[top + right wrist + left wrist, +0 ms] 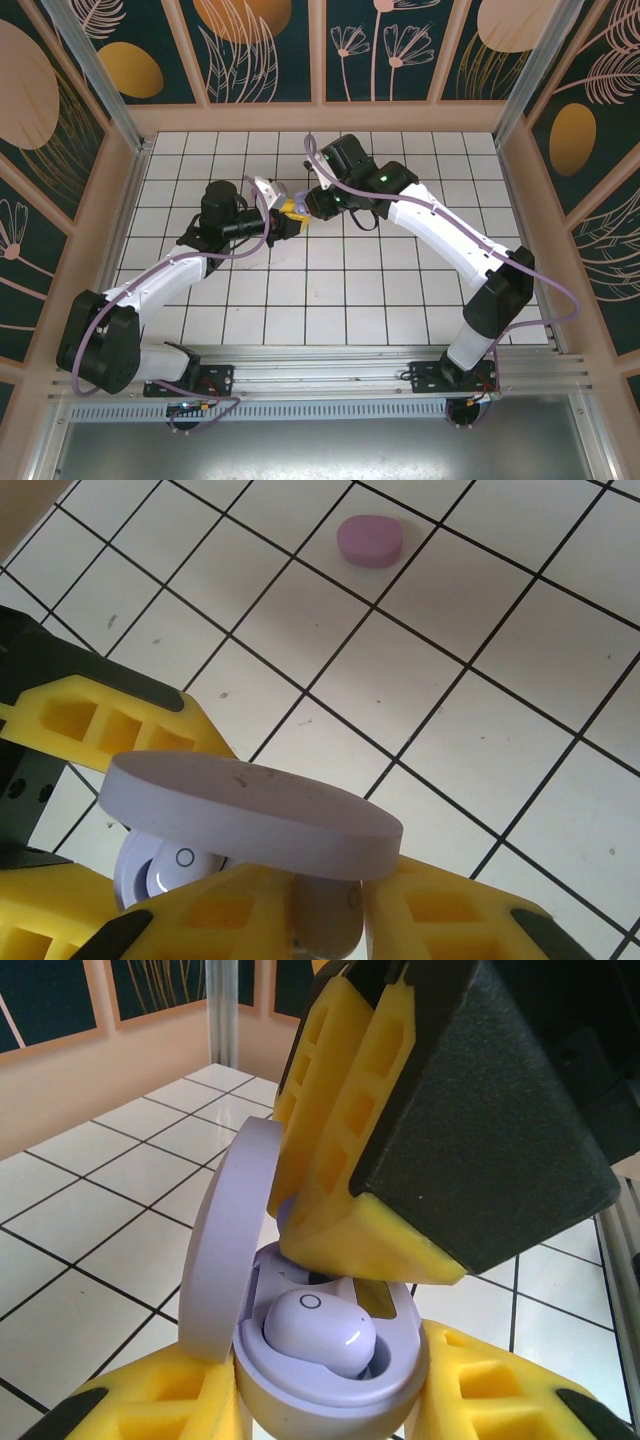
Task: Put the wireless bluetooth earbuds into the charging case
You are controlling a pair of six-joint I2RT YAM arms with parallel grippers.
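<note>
One earbud (pixel 318 1328) sits seated in the open charging case (pixel 262 1360). The second earbud (pixel 325 915) is just above the case, pinched narrowly by the right gripper (pixel 332 928). The left gripper (pixel 330 1415) clamps the case body. The earbuds are judged light, rigid, glossy and slippery; best held across the broad sides.
</note>
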